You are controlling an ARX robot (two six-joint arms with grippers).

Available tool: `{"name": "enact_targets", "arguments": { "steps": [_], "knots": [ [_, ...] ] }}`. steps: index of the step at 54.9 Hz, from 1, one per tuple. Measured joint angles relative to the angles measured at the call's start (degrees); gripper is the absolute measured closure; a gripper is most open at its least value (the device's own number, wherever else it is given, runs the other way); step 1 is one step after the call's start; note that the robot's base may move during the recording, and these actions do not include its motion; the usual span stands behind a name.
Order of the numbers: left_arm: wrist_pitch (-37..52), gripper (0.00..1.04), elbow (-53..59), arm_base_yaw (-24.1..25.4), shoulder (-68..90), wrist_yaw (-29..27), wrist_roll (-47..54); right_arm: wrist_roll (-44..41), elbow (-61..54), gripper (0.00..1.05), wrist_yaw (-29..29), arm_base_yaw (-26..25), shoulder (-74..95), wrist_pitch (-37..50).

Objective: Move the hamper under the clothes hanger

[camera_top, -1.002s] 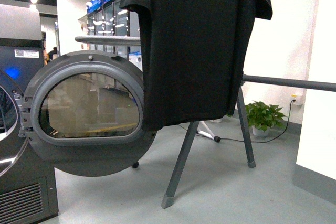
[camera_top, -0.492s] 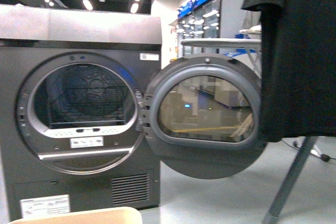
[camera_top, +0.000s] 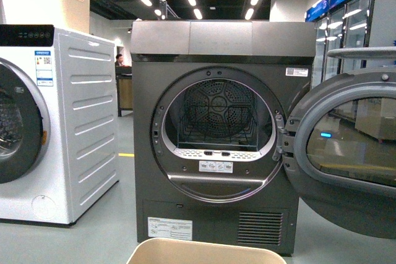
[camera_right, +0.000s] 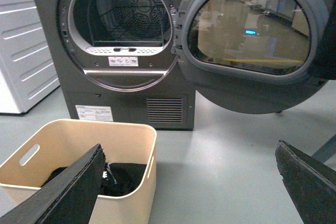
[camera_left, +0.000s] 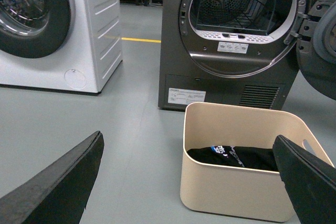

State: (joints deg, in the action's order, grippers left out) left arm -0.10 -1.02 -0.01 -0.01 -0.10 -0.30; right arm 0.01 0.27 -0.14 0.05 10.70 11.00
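The beige hamper [camera_left: 236,192] stands on the grey floor in front of the dryer, with a black garment [camera_left: 231,156] inside. Its rim shows at the bottom of the front view [camera_top: 204,251], and it also shows in the right wrist view [camera_right: 134,140]. My left gripper [camera_left: 188,139] is open and empty above the floor, the hamper below and between its fingers [camera_left: 58,182]. My right gripper [camera_right: 190,147] is open and empty, with the hamper beside one finger [camera_right: 68,187]. Of the clothes hanger only a slanted grey tube [camera_right: 326,149] shows.
A dark grey dryer [camera_top: 213,47] stands straight ahead, its round door [camera_top: 346,153] swung open to the right. A white washing machine [camera_top: 74,122] stands to its left with a beige bin [camera_top: 46,1] on top. A yellow line [camera_left: 140,40] marks the floor.
The front view has swung left. The rack with the black T-shirt has left the view on the right. The dryer is now centred, and the washer and the hamper rim have come in.
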Motion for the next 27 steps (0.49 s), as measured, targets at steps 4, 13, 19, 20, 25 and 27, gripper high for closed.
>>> {"name": "enact_targets", "arguments": {
  "steps": [4, 13, 19, 20, 25, 27],
  "knots": [
    [0.00, 0.07, 0.00, 0.00, 0.00, 0.07, 0.00, 0.00, 0.00, 0.08, 0.11, -0.04, -0.04, 0.00],
    [0.00, 0.07, 0.00, 0.00, -0.02, 0.09, 0.00, 0.00, 0.00, 0.08, 0.09, -0.04, -0.04, 0.00],
    [0.00, 0.07, 0.00, 0.00, -0.02, 0.07, 0.00, 0.00, 0.00, 0.08, 0.11, -0.04, -0.04, 0.00],
    [0.00, 0.07, 0.00, 0.00, 0.00, 0.07, 0.00, 0.00, 0.00, 0.08, 0.11, -0.02, -0.04, 0.00],
    [0.00, 0.07, 0.00, 0.00, 0.00, 0.07, 0.00, 0.00, 0.00, 0.08, 0.11, -0.04, -0.04, 0.00],
    [0.00, 0.07, 0.00, 0.00, 0.00, 0.07, 0.00, -0.02, 0.00, 0.08, 0.11, -0.04, -0.04, 0.00]
  ]
}}
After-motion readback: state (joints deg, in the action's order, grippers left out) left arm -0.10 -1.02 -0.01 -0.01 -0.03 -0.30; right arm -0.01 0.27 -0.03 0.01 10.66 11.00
